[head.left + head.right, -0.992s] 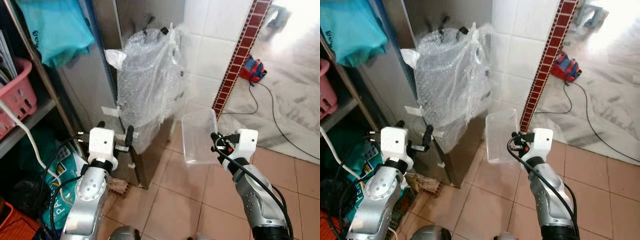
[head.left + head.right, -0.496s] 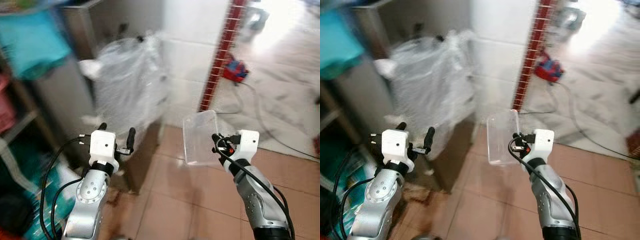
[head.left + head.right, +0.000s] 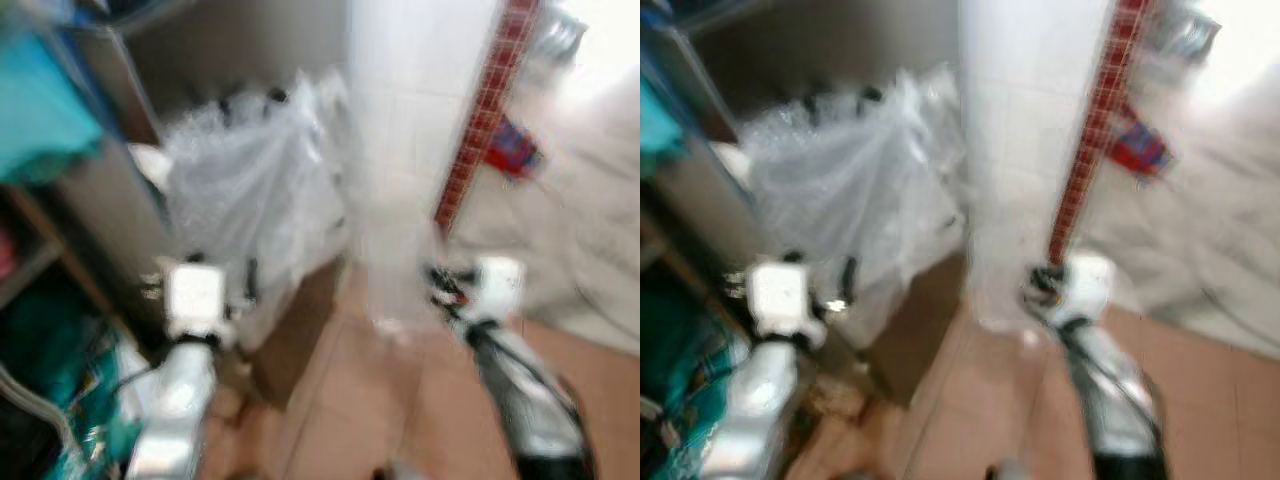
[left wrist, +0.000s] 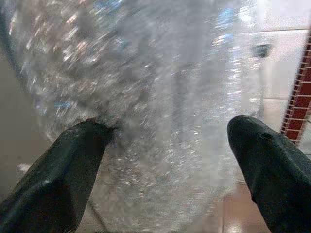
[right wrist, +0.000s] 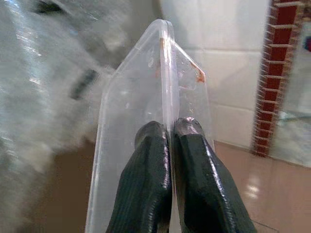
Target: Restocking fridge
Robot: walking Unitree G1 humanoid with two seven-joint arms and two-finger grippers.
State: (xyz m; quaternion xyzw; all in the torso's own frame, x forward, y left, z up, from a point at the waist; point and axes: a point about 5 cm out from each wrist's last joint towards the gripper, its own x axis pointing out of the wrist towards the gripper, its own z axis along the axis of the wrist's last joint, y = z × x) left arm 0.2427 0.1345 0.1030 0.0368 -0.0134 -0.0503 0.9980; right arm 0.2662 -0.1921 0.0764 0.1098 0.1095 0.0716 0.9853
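Clear tray [image 5: 146, 111] stands on edge in the right pincer [image 5: 171, 127], whose fingers are pinched tight on its rim, raised before a white tiled wall [image 3: 400, 120] with a red brick strip [image 3: 480, 110]. Left pincer [image 4: 170, 141] gapes wide, empty, facing a bubble-wrapped bundle [image 3: 250, 190]. Below lies a terracotta tile floor [image 3: 400, 400], all blurred in the head views.

My left gripper [image 4: 165, 165] is raised in front of me with its two fingers wide apart. My right gripper [image 5: 170, 141] is also raised, fingers pressed together.
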